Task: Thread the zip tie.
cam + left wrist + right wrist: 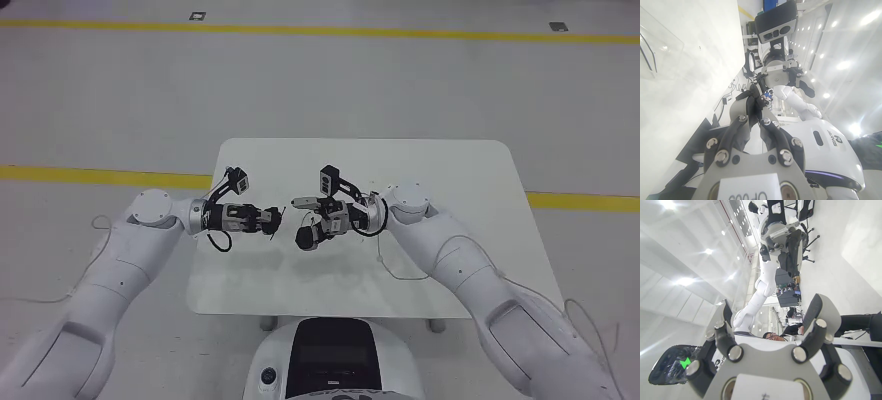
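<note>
Apparently the task is only at its early part. Both arms are raised above the middle of the table (450,180), and their grippers face each other, near but apart.

The left gripper (753,98) is closed narrow. Its dark pads press together on a black strip, which I take for the zip tie (741,96). A short end of it comes out at the side of the fingertips. Which end this is, the head or the tail, I cannot tell. The top view shows this gripper (272,218) just beside the other one.

The right gripper (770,302) is wide open, and nothing is between its two fingers (810,309).

As I judge it, the picking up is done, because the tie is off the table and in a firm hold. The threading itself is not yet done: I see no closed loop and no tail passing through a head. What is left is for the right gripper to take the free end, line it up with the small opening and push it through. This needs a fine alignment, since the strip is thin and may bend.
</note>
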`<action>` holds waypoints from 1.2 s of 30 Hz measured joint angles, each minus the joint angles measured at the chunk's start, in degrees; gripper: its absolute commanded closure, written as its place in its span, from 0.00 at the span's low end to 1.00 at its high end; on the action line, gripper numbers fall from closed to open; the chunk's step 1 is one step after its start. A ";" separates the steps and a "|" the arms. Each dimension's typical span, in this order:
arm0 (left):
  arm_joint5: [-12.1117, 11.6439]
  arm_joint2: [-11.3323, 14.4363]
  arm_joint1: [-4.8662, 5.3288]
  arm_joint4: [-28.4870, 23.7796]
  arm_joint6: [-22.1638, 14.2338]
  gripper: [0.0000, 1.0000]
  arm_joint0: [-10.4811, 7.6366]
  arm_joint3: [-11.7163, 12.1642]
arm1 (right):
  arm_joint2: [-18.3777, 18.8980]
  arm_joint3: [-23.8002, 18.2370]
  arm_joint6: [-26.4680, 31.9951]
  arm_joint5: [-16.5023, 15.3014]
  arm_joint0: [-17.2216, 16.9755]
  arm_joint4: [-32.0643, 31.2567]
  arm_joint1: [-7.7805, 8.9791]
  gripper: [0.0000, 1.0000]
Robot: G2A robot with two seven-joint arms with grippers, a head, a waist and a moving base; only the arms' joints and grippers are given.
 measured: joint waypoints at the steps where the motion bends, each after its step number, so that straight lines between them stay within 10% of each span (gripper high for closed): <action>1: 0.00 0.00 0.00 0.00 0.00 1.00 0.00 0.00 | 0.00 0.00 0.00 0.00 0.00 0.00 0.00 0.00; 36: 0.00 0.00 0.00 0.00 0.00 1.00 0.00 0.00 | 1.47 -0.91 -23.13 -1.06 -3.20 -3.25 -1.53 0.00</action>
